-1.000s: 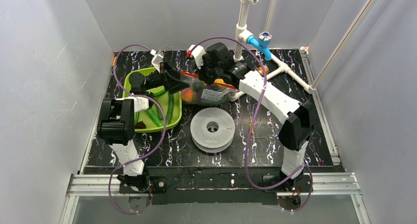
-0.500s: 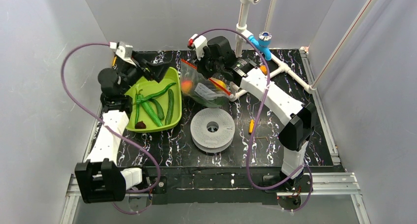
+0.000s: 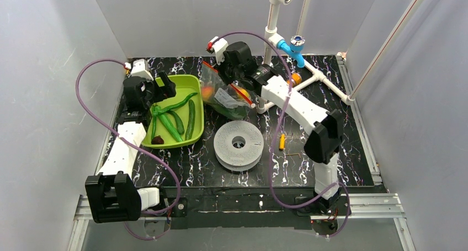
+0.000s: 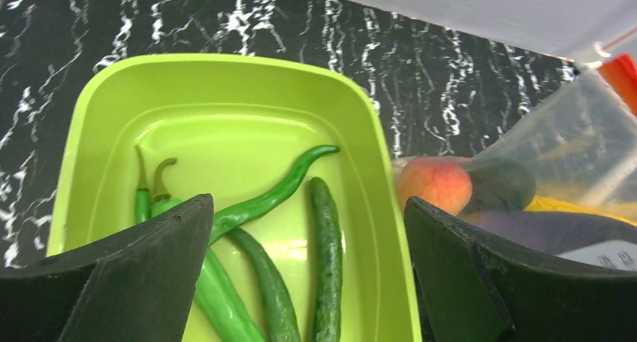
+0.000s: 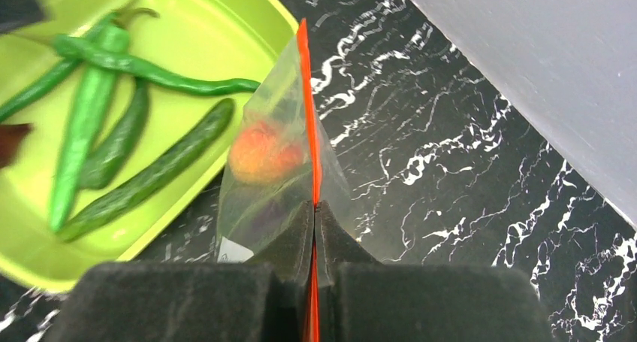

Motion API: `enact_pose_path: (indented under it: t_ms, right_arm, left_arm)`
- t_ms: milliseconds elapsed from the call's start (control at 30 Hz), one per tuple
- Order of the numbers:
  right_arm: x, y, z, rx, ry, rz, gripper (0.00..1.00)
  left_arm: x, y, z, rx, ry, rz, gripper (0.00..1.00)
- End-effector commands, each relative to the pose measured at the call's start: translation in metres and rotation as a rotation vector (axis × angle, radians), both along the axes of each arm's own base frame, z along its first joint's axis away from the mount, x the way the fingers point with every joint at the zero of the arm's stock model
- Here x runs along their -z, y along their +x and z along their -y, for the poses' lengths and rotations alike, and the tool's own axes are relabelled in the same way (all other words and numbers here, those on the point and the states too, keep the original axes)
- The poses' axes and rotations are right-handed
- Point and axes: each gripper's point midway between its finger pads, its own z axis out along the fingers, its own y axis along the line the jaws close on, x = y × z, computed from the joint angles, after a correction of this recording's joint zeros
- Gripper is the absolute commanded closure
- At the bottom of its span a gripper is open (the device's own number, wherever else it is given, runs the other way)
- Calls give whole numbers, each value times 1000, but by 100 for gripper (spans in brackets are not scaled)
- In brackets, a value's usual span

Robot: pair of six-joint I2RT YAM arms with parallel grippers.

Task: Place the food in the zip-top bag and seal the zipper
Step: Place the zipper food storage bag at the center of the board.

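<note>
The clear zip-top bag (image 3: 225,96) hangs tilted just right of the green tray (image 3: 196,131). My right gripper (image 5: 314,207) is shut on its orange-red zipper (image 5: 304,94). Through the plastic I see an orange-red round fruit (image 5: 263,152) and some darker food beside it. Several long green peppers and a cucumber (image 4: 327,259) lie in the tray (image 4: 225,79). My left gripper (image 4: 306,203) hovers over the tray's far end, jaws wide open and holding nothing. The fruit (image 4: 434,184) in the bag (image 4: 571,139) lies just past its right finger (image 4: 481,274).
A white perforated disc (image 3: 238,145) sits in front of the bag. A small yellow-orange stick (image 3: 282,142) lies to its right. White pipework with a blue valve (image 3: 293,46) stands at the back right. A small dark red piece (image 3: 158,140) lies in the tray's near corner.
My left gripper opened a little wider and drew back left over the tray. The bag still hangs from the right gripper alone, which has lifted slightly.
</note>
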Motion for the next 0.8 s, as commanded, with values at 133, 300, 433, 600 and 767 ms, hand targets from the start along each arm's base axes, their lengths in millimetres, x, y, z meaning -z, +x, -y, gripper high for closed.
enact_pose_path:
  t_ms: [133,300,433,600,767]
  right_arm:
    - [-6,83,3,188,25,160,99]
    - [1,103,11,244,-56,232,99]
    - [-5,111,20,286,-109,286,95]
    - [-22,108,27,310,-155,335,40]
    - [-47,83,16,281,-198,412,23]
  left_arm:
    - [0,-3,-20,-113,22,-39,2]
    - [0,-1,-15,-95,-5,-60,2]
    - [-1,1,-14,-92,-5,-59,2]
    - [5,-2,-14,-92,-4,-89,2]
    - [7,-2,-13,-83,-2,-91,2]
